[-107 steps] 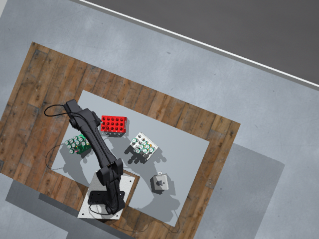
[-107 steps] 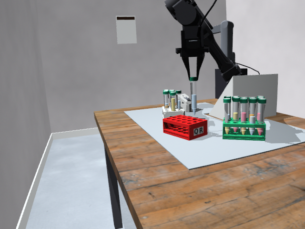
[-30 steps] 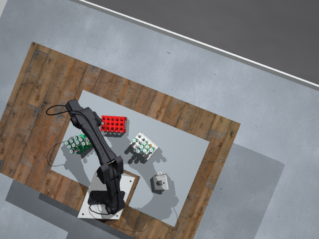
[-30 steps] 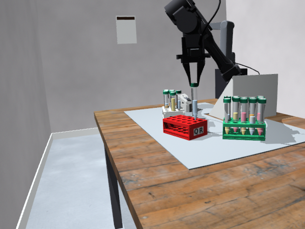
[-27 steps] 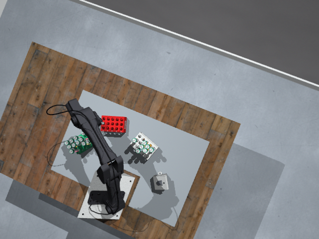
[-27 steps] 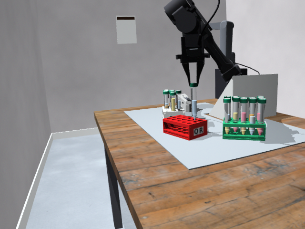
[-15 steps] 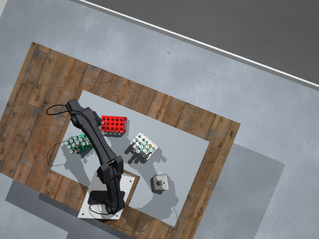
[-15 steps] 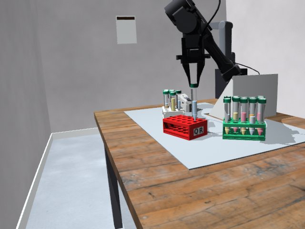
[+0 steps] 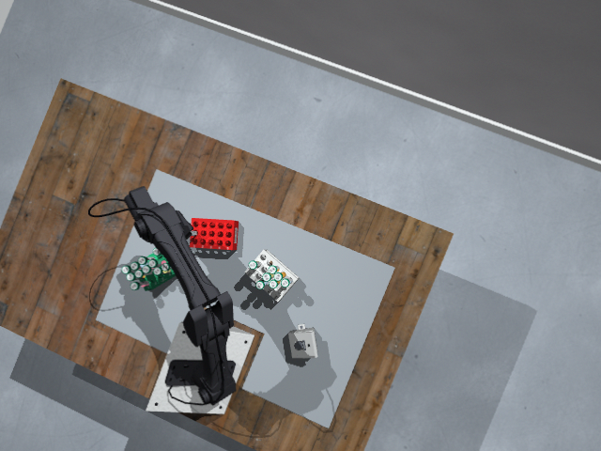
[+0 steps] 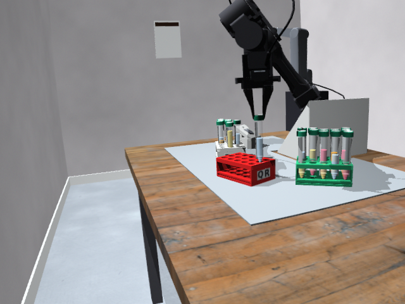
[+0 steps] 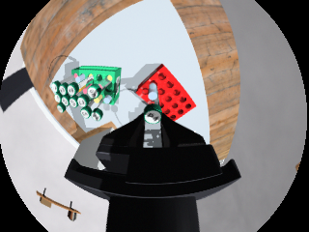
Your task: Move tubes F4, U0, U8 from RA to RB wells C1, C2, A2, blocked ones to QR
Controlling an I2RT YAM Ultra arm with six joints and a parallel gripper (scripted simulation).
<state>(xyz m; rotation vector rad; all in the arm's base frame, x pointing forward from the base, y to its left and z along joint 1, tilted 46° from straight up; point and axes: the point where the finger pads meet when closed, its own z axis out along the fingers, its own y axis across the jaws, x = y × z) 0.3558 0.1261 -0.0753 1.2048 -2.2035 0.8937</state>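
My gripper [image 10: 259,114] [image 11: 153,116] is shut on the green cap of a tube [image 10: 258,144] [image 11: 153,95] with pale blue contents. It holds the tube upright over the red rack QR [image 9: 213,234] [image 10: 236,170] [image 11: 180,98]. The tube's pointed tip is at the mouth of a well in the row by the QR-labelled end. The green rack RA [image 9: 161,277] [image 10: 324,172] [image 11: 97,72] holds several capped tubes. The white rack RB [image 9: 265,255] [image 10: 223,151] also holds several capped tubes. In the top view the arm hides the gripper and the tube.
A grey DONE button box [image 9: 303,344] [image 10: 245,134] stands on the grey mat [image 9: 349,286] beyond the white rack. The arm's base plate [image 9: 242,345] is at the table's near edge. A grey board [image 10: 338,125] stands behind the green rack.
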